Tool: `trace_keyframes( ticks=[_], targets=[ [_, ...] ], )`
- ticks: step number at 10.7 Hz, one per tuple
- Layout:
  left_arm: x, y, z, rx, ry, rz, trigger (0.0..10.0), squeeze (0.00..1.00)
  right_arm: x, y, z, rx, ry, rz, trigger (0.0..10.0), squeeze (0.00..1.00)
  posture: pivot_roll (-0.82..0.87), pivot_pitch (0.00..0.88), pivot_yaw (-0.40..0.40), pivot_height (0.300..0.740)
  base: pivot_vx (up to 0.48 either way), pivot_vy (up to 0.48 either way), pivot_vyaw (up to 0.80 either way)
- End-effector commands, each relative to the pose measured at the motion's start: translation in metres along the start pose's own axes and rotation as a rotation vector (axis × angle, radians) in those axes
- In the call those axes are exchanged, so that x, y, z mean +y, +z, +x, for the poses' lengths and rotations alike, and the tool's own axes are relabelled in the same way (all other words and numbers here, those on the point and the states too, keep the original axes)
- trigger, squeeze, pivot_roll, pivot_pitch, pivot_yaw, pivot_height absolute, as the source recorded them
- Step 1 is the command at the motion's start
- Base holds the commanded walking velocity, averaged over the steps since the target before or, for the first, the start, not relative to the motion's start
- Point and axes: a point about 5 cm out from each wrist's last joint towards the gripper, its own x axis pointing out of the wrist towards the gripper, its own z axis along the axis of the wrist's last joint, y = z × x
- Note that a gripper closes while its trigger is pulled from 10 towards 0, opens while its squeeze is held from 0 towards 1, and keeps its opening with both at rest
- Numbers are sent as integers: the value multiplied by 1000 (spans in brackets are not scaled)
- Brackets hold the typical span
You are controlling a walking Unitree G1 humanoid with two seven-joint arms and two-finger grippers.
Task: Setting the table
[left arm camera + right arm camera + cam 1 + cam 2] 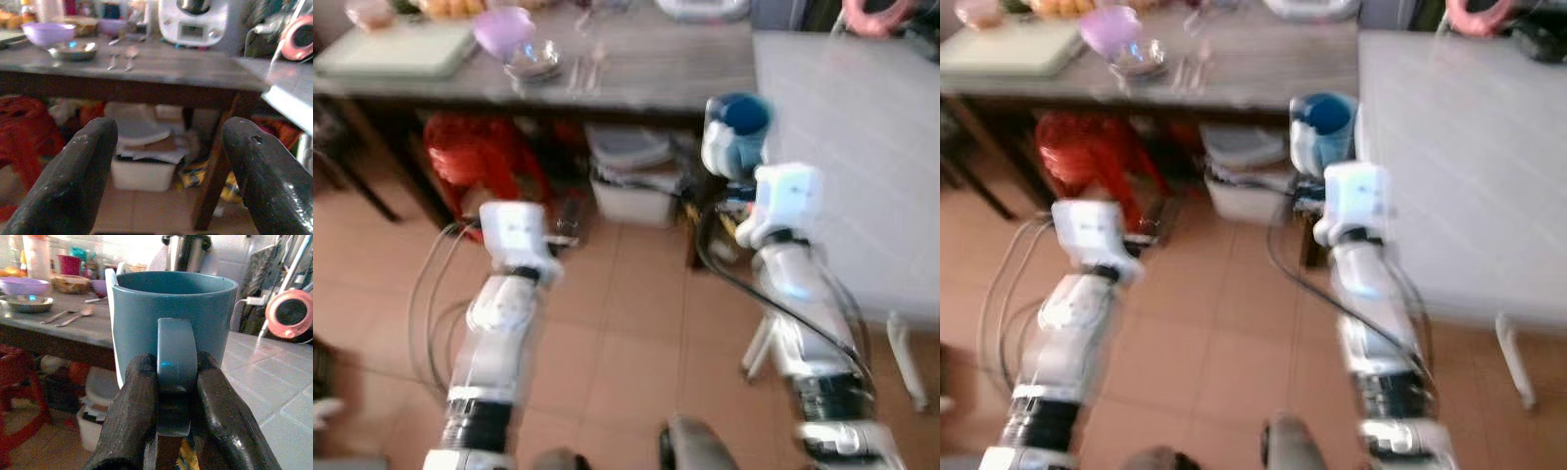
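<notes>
Gripping blue mug (173, 313) by handle | right claw (171, 396) | mug upright

Daylit indoor scene, soft even light w/ no hard shadows. Both head views are blurred throughout, edges smeared, esp. the dark table (636, 69) and items on it. Pale tiled counter (862, 157) looks washed out, near glare. Deep shade under the table. Wrist views are sharper: blue mug (173, 328) and black fingers (73, 181) fairly crisp up close, w/ small highlights; background soft, bright haze at the back wall
</notes>
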Motion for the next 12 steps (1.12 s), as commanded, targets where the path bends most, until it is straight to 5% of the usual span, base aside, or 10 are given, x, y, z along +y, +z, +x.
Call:
trace_keyframes(
  ticks=[1, 9, 12],
  targets=[
    [12, 0, -3, 4, 33, 25, 10000, 0, 10, 11, 1, -49, 22, 30, 10000, 0, -99, 87, 44, 740, 480, 0, 619],
    [4, 1, 2, -11, 3, 15, 10000, 0, 8, 6, -2, -43, 18, 16, 10000, 0, -106, 83, 47, 740, 480, 0, 0],
    [1, 2, 3, -21, -4, 15, 10000, 0, 8, 7, -1, -45, 3, 29, 10000, 0, -107, 84, 50, 740, 480, 0, 494]
  ],
)
